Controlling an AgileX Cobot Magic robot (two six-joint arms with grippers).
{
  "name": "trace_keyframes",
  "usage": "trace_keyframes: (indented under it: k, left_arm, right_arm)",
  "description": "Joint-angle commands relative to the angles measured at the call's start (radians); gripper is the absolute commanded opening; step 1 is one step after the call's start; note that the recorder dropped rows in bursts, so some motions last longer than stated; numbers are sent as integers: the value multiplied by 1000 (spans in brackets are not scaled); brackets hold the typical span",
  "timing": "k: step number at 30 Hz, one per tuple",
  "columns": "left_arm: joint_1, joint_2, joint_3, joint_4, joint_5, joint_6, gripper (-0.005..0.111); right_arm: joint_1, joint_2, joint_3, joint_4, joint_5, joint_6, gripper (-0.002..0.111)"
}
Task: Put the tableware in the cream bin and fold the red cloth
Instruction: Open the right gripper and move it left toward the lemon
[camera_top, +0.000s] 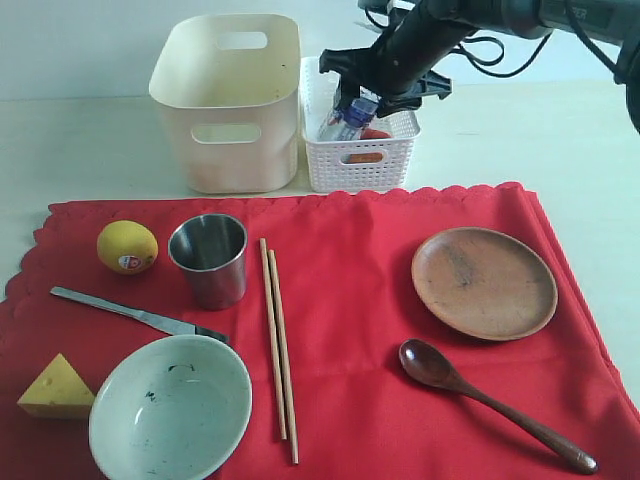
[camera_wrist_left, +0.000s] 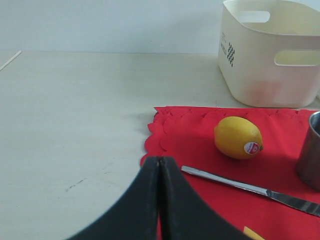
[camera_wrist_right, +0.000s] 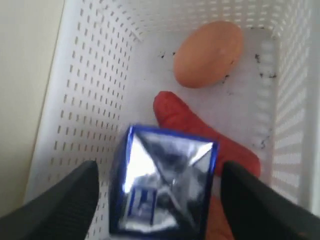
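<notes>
The red cloth (camera_top: 360, 300) lies spread flat and carries the steel cup (camera_top: 208, 260), the chopstick pair (camera_top: 278, 340), the knife (camera_top: 130, 312), the pale speckled bowl (camera_top: 170, 405), the brown plate (camera_top: 484, 282) and the dark wooden spoon (camera_top: 490, 395). Behind the cloth stands the cream bin (camera_top: 225, 100). My right gripper (camera_top: 372, 95) hangs open over the white lattice basket (camera_top: 360, 150). The blue milk carton (camera_wrist_right: 162, 182) sits between its fingers (camera_wrist_right: 75, 200) with a gap on each side. My left gripper (camera_wrist_left: 160, 161) is shut on nothing, just off the cloth's edge (camera_wrist_left: 160, 130) near the knife (camera_wrist_left: 250, 187).
A lemon (camera_top: 127, 247) and a cheese wedge (camera_top: 57, 388) lie on the cloth's left side. Inside the basket (camera_wrist_right: 75, 75) are an egg (camera_wrist_right: 207, 52) and a red sausage (camera_wrist_right: 175, 112) under the carton. Bare pale table (camera_wrist_left: 75, 110) stretches beyond the cloth.
</notes>
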Motion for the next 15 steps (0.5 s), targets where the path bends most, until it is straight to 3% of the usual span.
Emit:
trace_keyframes:
  k: [1,15]
  left_arm:
    - [1,-6,3,-9,-6,-3,0]
    - [1,-6,3,-9,-6,-3,0]
  right_arm:
    - [-2,-68,-15,-107,-26,-9,79]
    - [-2,-201,-15,-146,5,-11,80]
